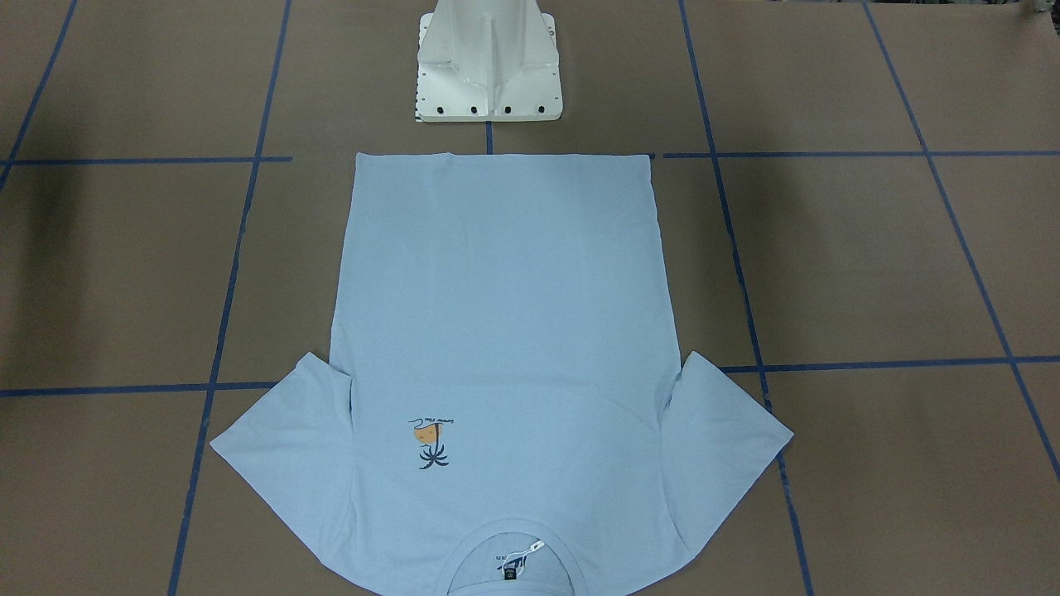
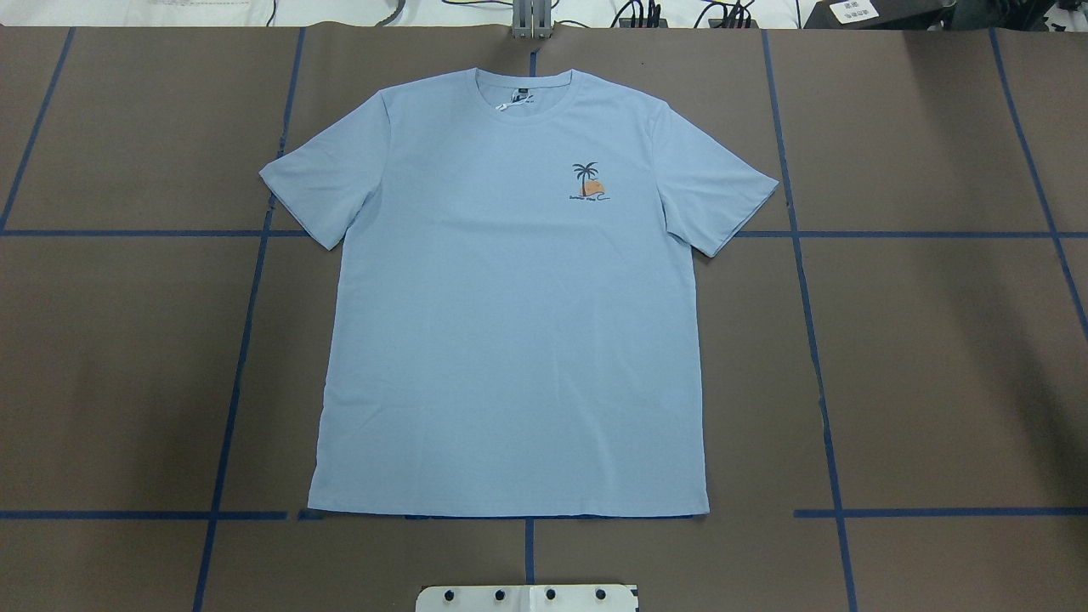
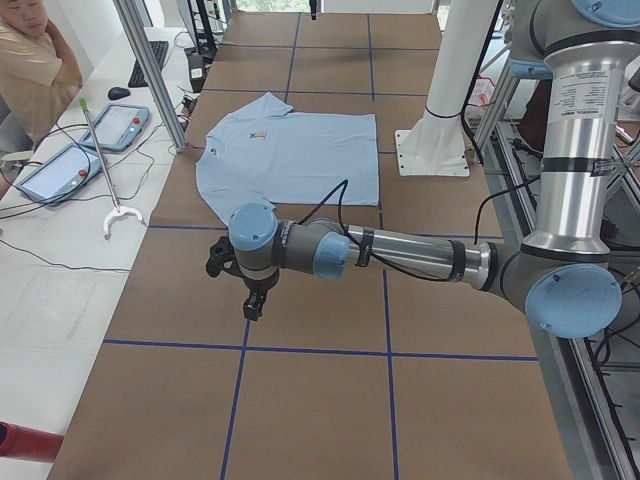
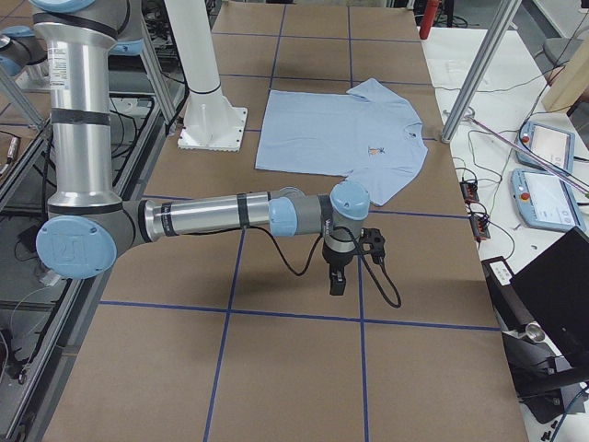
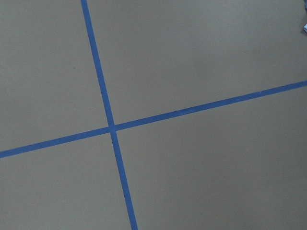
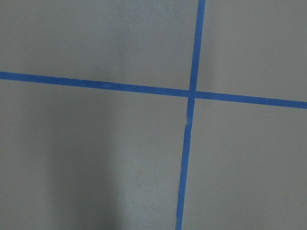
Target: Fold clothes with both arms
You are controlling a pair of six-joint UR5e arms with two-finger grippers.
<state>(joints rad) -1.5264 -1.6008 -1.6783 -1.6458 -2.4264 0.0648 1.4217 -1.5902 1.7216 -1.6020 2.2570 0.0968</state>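
Brown table (image 2: 935, 357) with a blue tape grid (image 2: 814, 357) has the light blue T-shirt (image 2: 510, 340) lying flat and print-up in the middle, sleeves out, hem toward the white pedestal (image 1: 489, 74). Left arm (image 3: 420, 255) hangs over bare table at one end with its gripper (image 3: 254, 303) pointing down, and the right arm (image 4: 212, 216) does likewise at the other end with its gripper (image 4: 337, 278), both well apart from the shirt. Can't tell if either gripper is parted or closed, since they only show in the side views.

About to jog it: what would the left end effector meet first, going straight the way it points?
Likely the brown paper-covered table, near a crossing of blue tape lines; the left end effector points down, clear of the light blue T-shirt.
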